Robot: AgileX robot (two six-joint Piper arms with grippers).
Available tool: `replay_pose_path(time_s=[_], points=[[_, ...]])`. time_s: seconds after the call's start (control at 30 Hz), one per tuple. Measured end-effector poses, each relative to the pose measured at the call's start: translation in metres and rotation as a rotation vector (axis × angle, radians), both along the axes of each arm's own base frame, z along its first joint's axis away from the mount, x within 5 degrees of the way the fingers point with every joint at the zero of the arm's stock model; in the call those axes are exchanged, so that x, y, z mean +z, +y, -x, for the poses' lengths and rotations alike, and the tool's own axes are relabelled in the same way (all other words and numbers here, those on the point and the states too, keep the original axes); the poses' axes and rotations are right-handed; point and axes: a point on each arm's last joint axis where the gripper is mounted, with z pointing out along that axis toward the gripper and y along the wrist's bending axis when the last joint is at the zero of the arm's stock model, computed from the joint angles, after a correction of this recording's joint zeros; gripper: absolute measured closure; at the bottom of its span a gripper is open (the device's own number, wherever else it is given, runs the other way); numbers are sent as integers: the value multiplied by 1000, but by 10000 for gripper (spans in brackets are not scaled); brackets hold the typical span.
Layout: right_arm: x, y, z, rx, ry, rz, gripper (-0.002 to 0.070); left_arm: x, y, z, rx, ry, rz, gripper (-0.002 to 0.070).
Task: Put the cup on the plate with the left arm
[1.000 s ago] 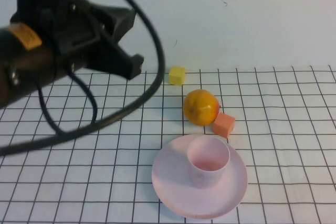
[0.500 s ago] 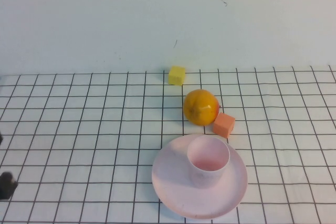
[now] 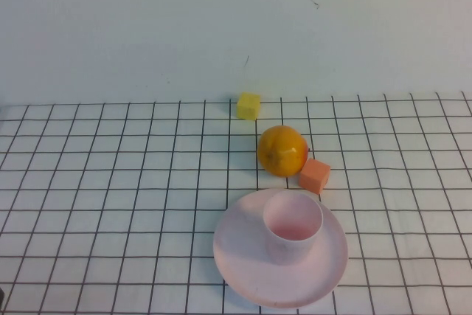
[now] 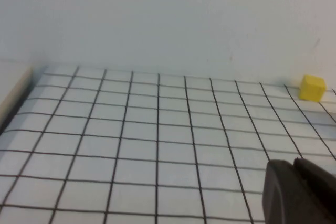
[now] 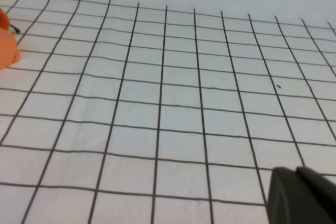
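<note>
The pale pink cup (image 3: 293, 226) stands upright on the round pink plate (image 3: 236, 252), slightly right of the plate's middle, in the high view. Neither arm shows in that view. My left gripper (image 4: 294, 164) appears only in the left wrist view, low over the bare grid cloth at the table's left, far from the cup; its two dark fingers are pressed together with nothing between them. My right gripper (image 5: 297, 171) is seen in the right wrist view over empty grid squares, its fingers also together and empty.
An orange fruit (image 3: 282, 150) sits just behind the plate with an orange cube (image 3: 314, 175) at its right, also the orange cube (image 5: 5, 48). A yellow cube (image 3: 248, 105) lies near the back wall, the same yellow cube (image 4: 313, 87). The table's left edge (image 4: 13, 93) is near.
The left arm, which filled the upper left of the high view a second ago, has drawn back out of that view. Cup, plate and the other objects have not moved.
</note>
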Motion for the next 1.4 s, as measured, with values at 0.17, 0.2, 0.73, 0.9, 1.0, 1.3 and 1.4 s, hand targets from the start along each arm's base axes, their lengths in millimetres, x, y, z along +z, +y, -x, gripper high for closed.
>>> replay_pose_path(time_s=[0.17,0.2,0.73,0.9,1.0,1.3,1.4], points=[[0,0,0,0,0,0,678,-8,-6,7,-74,60,-19,677],[0,0,0,0,0,0,678,-9,-7,8,-82,70,-21,677],[0,0,0,0,0,0,678,-15,-5,8,-88,113,-155,677],[0,0,0,0,0,0,678,-15,0,8,-55,112,-266,677],[0,0,0,0,0,0,678,-14,0,8,-40,106,-240,677],[0,0,0,0,0,0,678,-15,1,8,-32,116,-248,677],[0,0,0,0,0,0,678,-15,2,8,-23,119,-218,677]])
